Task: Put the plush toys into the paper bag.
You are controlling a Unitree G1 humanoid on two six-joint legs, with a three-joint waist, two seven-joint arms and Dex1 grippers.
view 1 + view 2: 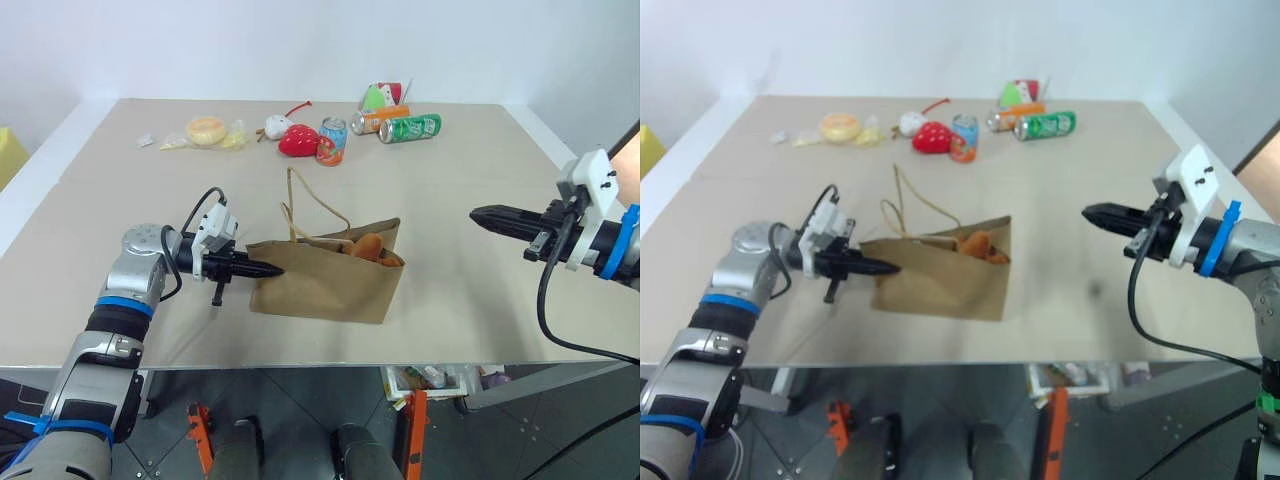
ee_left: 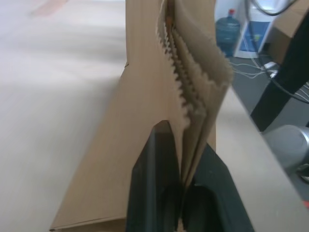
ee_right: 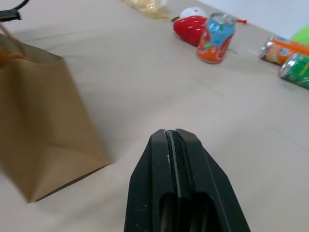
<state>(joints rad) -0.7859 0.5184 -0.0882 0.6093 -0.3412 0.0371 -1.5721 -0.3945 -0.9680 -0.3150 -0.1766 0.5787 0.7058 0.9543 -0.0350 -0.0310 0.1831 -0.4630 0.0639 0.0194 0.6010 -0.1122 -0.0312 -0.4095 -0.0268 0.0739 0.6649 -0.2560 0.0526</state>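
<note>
Flat beige table (image 1: 480,210) with a white border strip, plain white wall behind. Below the near edge is dark grey floor; the left wrist view also catches a blue water jug (image 2: 227,31) and cables on the floor.

Plain brown kraft paper bag (image 1: 325,280) sits mid-table toward the near edge, upright, mouth open upward, twisted paper-cord handles (image 1: 300,200) sticking up and back. Inside the bag at the right end of the mouth: the orange-tan top of a plush toy (image 1: 368,247), partly hidden by the bag wall. Can't tell from these views whether a second toy is in there.

Back of the table, well away from the bag: a round yellow item in clear wrap (image 1: 207,130), a small white round toy (image 1: 276,126) touching a red strawberry plush (image 1: 298,141), an upright blue-and-orange can (image 1: 332,140), an orange can (image 1: 378,120) and a green can (image 1: 410,128) lying on their sides, and a green-and-red carton (image 1: 382,96).

Left gripper (image 2: 182,164): fingers on either side of the bag's serrated left-end rim, the paper pinched between them. Right gripper (image 3: 173,140): clenched, nothing held, in the air to the right of the bag, well apart from it.
</note>
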